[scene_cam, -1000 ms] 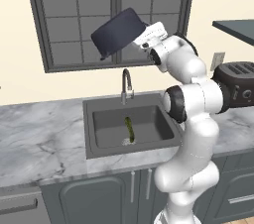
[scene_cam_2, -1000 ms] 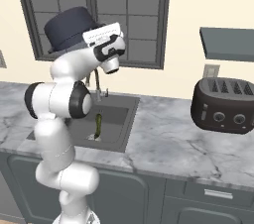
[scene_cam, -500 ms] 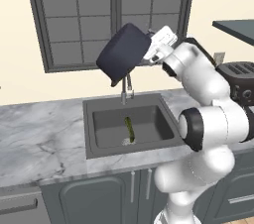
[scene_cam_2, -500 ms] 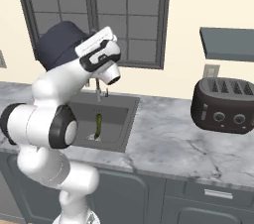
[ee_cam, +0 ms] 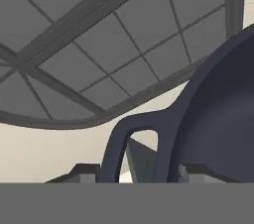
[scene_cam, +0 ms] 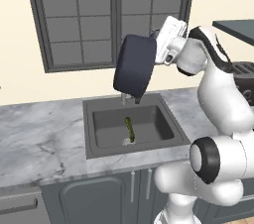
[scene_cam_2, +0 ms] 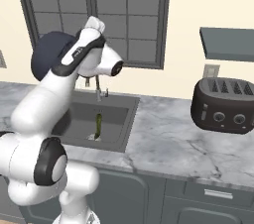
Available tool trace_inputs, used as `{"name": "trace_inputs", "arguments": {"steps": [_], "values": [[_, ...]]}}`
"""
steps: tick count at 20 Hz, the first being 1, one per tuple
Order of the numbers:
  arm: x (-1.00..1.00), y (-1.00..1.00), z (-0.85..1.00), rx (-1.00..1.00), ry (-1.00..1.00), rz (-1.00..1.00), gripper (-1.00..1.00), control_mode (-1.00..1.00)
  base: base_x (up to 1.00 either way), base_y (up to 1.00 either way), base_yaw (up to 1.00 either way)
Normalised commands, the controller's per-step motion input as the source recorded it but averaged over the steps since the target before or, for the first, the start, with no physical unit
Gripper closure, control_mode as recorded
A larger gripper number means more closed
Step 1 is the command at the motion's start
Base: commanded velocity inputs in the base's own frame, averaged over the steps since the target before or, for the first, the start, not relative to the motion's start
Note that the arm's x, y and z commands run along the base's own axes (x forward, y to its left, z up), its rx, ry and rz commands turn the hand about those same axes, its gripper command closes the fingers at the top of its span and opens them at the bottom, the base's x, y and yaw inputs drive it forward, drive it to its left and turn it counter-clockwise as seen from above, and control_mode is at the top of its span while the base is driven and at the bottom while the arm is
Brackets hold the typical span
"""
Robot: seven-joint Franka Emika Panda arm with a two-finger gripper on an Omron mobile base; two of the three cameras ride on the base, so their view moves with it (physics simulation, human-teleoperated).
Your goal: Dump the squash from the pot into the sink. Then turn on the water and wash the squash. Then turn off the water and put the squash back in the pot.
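The dark navy pot (scene_cam: 133, 67) hangs tipped on its side above the sink (scene_cam: 90, 134), its side wall facing the left base camera. My gripper (scene_cam: 155, 49) is shut on its rim by one side handle (ee_cam: 119, 139); in the hand view the fingertips (ee_cam: 87, 172) flank that handle and the pot (ee_cam: 223, 119) fills the right. The green squash (scene_cam: 130, 129) lies lengthwise on the basin floor near the drain. From the right base view the pot (scene_cam_2: 47, 54) sits behind my hand, and the squash (scene_cam_2: 98, 125) rests in the sink (scene_cam_2: 74, 119).
The faucet (scene_cam_2: 99, 91) rises at the back of the sink, just under the pot. A black toaster (scene_cam_2: 225, 105) stands on the marble counter (scene_cam_2: 168, 141) to the right. A grey-framed window (scene_cam: 94, 15) lines the wall behind.
The arm has swung the pot down and rolled it further, from tilted high by the window to hanging on its side just above the faucet. The squash has stayed in the sink.
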Motion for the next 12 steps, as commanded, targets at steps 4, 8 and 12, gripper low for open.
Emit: {"name": "trace_inputs", "arguments": {"steps": [4,8,12], "values": [[-0.15,-0.18,0.04,-0.64,-0.04,-0.12,1.0,-1.0,0.0,0.0,0.0],[0.0,-0.5,-0.03,-0.65,0.0,-0.16,1.0,-1.0,0.0,0.0,0.0],[0.0,-0.69,-0.17,-0.62,0.0,-0.16,1.0,-1.0,0.0,0.0,0.0]]}}
